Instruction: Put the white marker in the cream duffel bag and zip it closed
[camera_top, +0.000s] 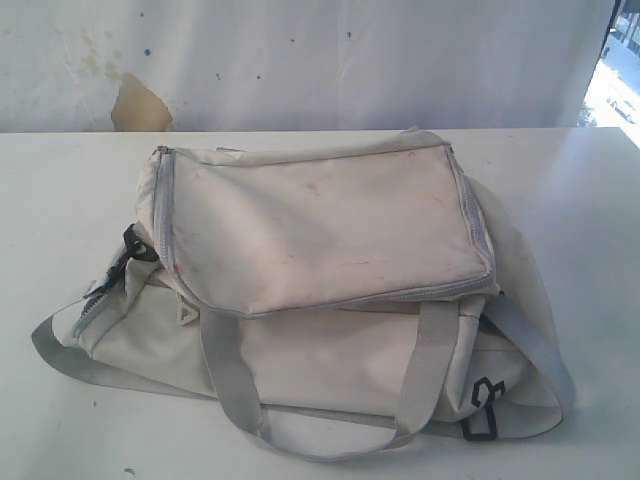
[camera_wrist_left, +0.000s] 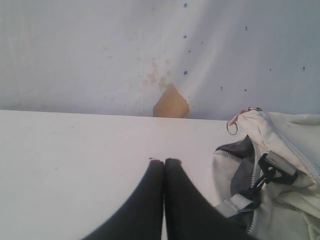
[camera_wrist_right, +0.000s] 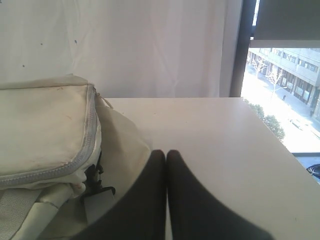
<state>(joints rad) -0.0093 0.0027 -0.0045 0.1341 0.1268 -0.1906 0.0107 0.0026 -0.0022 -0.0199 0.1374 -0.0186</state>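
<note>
Counter (camera_top: 60, 200): white, flat, meeting a pale stained wall (camera_top: 300, 60) at the back.
Lying on it: cream duffel bag (camera_top: 320, 240), around the middle.
Touching the surface: the bag's grey handles (camera_top: 228, 370), spread toward the near edge.

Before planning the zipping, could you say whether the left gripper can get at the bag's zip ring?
Probably yes: only bare table lies between the shut left gripper and the ring on the bag.
</note>
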